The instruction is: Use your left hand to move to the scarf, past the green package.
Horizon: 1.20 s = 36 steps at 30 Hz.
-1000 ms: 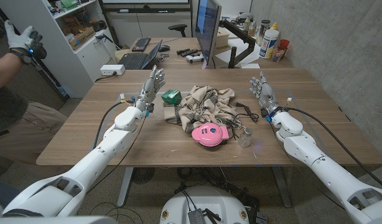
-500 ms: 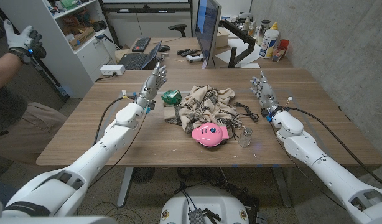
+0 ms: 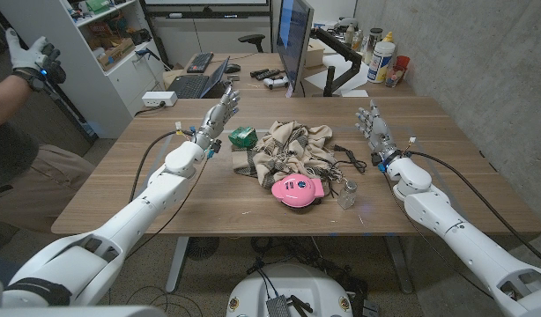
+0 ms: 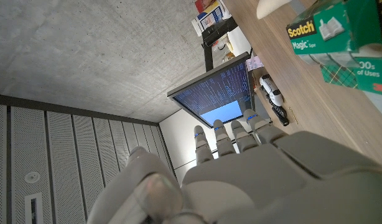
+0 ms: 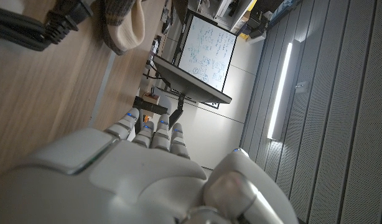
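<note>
A beige checked scarf (image 3: 292,147) lies bunched in the middle of the table. Just left of it sits the green package (image 3: 243,136), a box of Scotch tape (image 4: 340,31). My left hand (image 3: 219,114) is raised above the table behind and left of the green package, fingers spread and holding nothing. My right hand (image 3: 373,129) stands upright to the right of the scarf, fingers apart and empty. In the left wrist view, my left hand (image 4: 241,168) points toward the monitor, with the green package off to one side. An edge of the scarf (image 5: 122,28) appears in the right wrist view.
A pink round case (image 3: 297,187) lies at the scarf's near edge, a small glass jar (image 3: 347,194) to its right, black cables (image 3: 345,157) beside the scarf. A monitor (image 3: 293,40) and laptop (image 3: 198,84) stand behind the table. A person's gloved hand (image 3: 31,57) is at far left.
My left hand has risen and moved further back and slightly right, past the green package's left side. The right hand has stayed put.
</note>
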Available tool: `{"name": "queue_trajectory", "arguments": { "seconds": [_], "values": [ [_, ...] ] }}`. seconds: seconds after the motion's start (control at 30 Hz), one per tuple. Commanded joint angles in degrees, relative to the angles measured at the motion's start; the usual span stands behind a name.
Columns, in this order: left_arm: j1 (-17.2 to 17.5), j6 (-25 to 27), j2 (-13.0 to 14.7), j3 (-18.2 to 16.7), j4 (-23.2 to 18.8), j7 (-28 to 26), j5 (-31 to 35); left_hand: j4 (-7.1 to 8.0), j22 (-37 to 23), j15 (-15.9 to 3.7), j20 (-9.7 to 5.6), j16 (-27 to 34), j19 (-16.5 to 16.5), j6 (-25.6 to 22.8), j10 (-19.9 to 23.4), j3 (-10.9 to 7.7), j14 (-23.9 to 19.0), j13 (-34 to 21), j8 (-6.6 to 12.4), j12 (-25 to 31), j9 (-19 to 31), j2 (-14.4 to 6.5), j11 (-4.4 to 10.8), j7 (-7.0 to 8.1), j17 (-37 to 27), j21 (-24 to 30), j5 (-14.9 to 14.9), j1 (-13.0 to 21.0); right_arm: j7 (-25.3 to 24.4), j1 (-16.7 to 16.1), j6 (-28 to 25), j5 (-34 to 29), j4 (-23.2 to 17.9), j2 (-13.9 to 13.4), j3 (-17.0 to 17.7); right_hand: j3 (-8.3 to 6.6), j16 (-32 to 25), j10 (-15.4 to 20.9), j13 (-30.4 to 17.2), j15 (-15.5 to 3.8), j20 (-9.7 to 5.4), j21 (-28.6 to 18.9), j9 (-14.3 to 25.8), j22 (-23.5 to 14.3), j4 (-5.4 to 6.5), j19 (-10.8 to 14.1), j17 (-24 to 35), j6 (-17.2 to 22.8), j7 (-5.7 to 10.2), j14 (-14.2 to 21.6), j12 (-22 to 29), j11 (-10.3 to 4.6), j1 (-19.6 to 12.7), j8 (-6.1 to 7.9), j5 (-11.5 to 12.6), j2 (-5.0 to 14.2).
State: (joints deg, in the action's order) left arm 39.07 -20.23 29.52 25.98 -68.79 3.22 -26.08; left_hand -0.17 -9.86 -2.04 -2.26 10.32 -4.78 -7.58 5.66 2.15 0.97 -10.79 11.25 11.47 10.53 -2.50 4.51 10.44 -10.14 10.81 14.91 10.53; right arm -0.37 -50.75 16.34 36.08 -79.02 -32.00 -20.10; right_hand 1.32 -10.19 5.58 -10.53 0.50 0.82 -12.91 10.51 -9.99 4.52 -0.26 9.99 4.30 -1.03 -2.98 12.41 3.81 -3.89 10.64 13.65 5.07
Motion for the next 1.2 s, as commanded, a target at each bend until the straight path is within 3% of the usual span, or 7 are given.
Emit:
{"name": "queue_trajectory", "arguments": {
  "seconds": [0.03,1.2],
  "values": [
    [-1.4,-1.4,0.4,1.2,0.2,-0.6,3.1,-0.43,-0.2,-3.58,0.03,-0.1,0.4,0.1,-0.2,-0.08,0.4,-0.1,0.01,-0.1,0.2,0.1,-0.09,0.02,-0.1,0.0,0.4,0.7,0.0,-0.1,-0.5,0.0,-0.2,-0.2,0.0,-0.19,0.0,-0.2,-0.3,0.10,0.20,0.1,0.1,-0.3,0.18,-0.3,0.2,0.2,-0.07,-0.6,-0.1,-0.02,0.0,0.19,0.0,1.26],
    [-5.0,-7.2,-0.1,4.3,4.3,-2.3,11.7,-1.50,-0.2,-3.58,0.06,0.0,1.1,-0.3,-0.2,-0.39,1.4,-0.1,0.22,0.1,0.3,0.2,0.26,0.20,-0.1,0.0,0.6,2.1,-1.2,-1.5,-0.2,-0.3,-2.1,-0.8,0.6,-0.37,-0.1,-0.2,-0.3,0.21,0.23,0.5,0.1,-0.3,0.14,-0.3,0.2,0.2,-0.16,-0.7,0.0,0.02,0.0,0.22,-0.1,1.34]
  ]
}}
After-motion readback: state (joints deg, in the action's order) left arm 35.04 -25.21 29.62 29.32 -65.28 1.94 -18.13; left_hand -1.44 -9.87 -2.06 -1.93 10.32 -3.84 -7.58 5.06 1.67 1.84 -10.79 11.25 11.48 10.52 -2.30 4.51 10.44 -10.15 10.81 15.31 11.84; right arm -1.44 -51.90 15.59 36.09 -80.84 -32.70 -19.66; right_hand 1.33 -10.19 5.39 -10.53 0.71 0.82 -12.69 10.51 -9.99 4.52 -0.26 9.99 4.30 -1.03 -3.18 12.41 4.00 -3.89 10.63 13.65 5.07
